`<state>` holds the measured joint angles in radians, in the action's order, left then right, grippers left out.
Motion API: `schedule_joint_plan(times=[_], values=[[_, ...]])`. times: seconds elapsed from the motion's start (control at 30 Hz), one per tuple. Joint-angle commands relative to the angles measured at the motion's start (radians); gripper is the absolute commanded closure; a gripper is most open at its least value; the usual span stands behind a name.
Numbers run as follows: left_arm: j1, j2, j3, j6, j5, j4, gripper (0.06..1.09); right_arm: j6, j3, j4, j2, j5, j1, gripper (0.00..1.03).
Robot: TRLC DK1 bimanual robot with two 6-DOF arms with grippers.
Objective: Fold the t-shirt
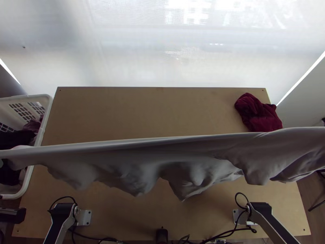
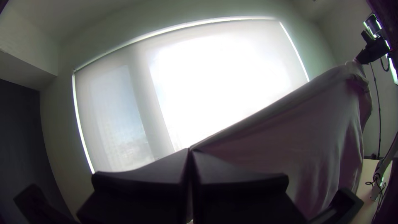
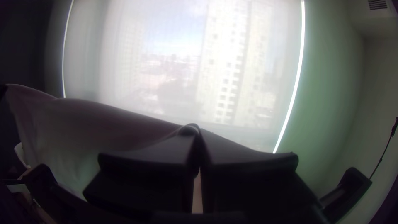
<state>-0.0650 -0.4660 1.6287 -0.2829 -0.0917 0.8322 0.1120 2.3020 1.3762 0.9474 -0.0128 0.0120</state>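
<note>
Left gripper [image 2: 190, 150]: jaws together, pinching the shirt [image 1: 142, 156] at one end of its upper edge, beyond the left side of the table [image 1: 142, 112]. Right gripper [image 3: 197, 129]: jaws nearly together, gripping the opposite end, beyond the table's right side. Shirt: grey, raised above the table and spanning its full width; upper edge drawn taut, lower part hanging in loose, uneven folds. Basket [image 1: 47, 106]: white, left of the table, holding dark clothes. Red cloth [image 1: 260, 114]: bunched at the table's far right. Blind [image 1: 134, 53]: beyond the table's far edge.
</note>
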Motion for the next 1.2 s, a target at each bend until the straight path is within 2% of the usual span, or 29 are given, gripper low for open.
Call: schedule_joint_plan(times=[0.0, 0.2, 0.33, 0.67, 0.83, 0.97, 1.17], values=[[-0.001, 0.020, -0.015, 0.030, 0.000, 0.097, 1.05, -0.020, -0.023, 0.064, -0.015, -0.010, 0.009, 1.00], [0.016, 0.018, -0.178, 0.033, 0.001, 0.027, 1.05, -0.021, -0.162, 0.011, -0.012, -0.016, 0.000, 1.00], [0.042, 0.023, -0.322, 0.037, -0.008, -0.010, 1.05, -0.031, -0.360, -0.034, -0.027, -0.018, -0.018, 1.00], [0.044, -0.086, -0.667, 0.022, -0.023, -0.346, 1.05, -0.031, -0.892, -0.459, -0.027, -0.016, -0.096, 1.00], [0.042, -0.276, -0.701, 0.028, -0.043, -0.475, 1.05, -0.023, -1.013, -0.649, 0.080, -0.016, -0.110, 1.00], [0.007, -0.453, -0.713, 0.013, -0.045, -0.645, 1.05, -0.012, -1.044, -0.787, 0.202, -0.016, -0.124, 1.00], [-0.013, -0.727, -0.647, -0.038, -0.046, -0.814, 1.05, 0.061, -1.069, -1.008, 0.381, -0.016, -0.113, 1.00]])
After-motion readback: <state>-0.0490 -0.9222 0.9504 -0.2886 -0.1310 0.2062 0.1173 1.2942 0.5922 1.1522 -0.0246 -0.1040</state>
